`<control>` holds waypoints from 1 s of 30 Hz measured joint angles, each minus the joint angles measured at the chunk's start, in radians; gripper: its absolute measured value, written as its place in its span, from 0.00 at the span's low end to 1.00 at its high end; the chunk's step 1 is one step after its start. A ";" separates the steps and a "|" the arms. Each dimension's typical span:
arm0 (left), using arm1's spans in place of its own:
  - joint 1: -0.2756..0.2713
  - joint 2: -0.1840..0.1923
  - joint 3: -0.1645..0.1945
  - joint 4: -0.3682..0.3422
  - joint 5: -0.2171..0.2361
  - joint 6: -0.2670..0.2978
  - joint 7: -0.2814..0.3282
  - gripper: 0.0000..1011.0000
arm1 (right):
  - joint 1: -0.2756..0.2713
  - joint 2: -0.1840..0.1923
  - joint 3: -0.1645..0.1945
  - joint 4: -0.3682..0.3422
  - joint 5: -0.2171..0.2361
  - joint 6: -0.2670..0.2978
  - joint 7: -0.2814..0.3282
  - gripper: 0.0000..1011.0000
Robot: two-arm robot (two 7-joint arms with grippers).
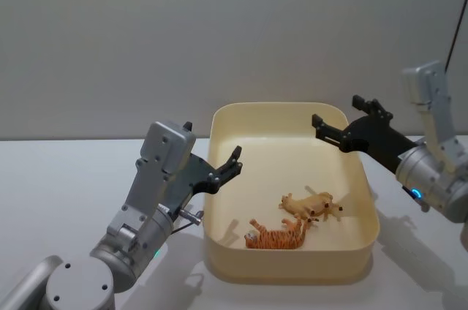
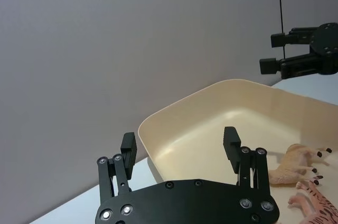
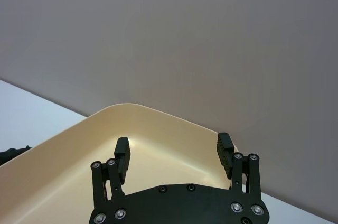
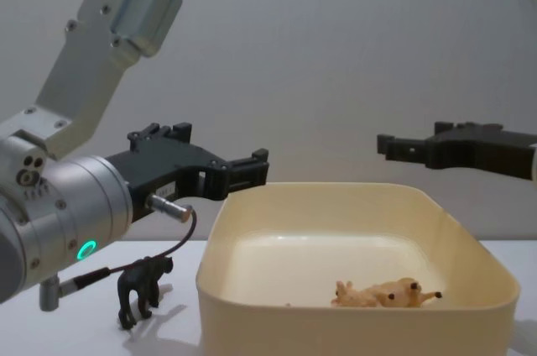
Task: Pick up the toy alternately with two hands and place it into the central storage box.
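Note:
The central storage box (image 1: 292, 270) is a cream-yellow tub in the middle of the white table. Inside it lie an orange striped tiger toy (image 1: 276, 235) and a tan animal toy (image 1: 311, 206), both on their sides. My left gripper (image 1: 235, 162) hovers open over the box's left rim, holding nothing; its wrist view shows its own fingers (image 2: 179, 140) spread. My right gripper (image 1: 336, 111) hangs open and empty above the box's far right corner. A small black animal toy (image 4: 143, 287) stands on the table left of the box, under my left arm.
A plain grey wall rises just behind the table. A thin dark cable (image 1: 455, 28) hangs at the far right. White tabletop (image 1: 58, 178) stretches left of the box, and a narrower strip lies to its right.

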State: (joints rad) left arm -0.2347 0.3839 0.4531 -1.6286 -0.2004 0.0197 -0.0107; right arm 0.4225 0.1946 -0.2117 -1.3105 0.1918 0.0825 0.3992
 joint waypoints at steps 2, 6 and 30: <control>0.004 0.004 -0.001 -0.007 0.000 0.010 0.006 0.99 | -0.007 0.005 0.004 -0.011 0.005 -0.002 -0.006 0.99; 0.019 0.015 -0.005 -0.029 -0.006 0.034 0.028 0.99 | -0.016 0.011 0.009 -0.026 0.013 -0.004 -0.013 0.99; 0.200 0.205 -0.085 -0.234 -0.217 0.246 0.143 0.99 | -0.039 0.027 0.021 -0.062 0.031 -0.011 -0.030 0.99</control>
State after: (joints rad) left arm -0.0343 0.5892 0.3679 -1.8623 -0.4177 0.2661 0.1319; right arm 0.3831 0.2211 -0.1903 -1.3720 0.2225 0.0716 0.3696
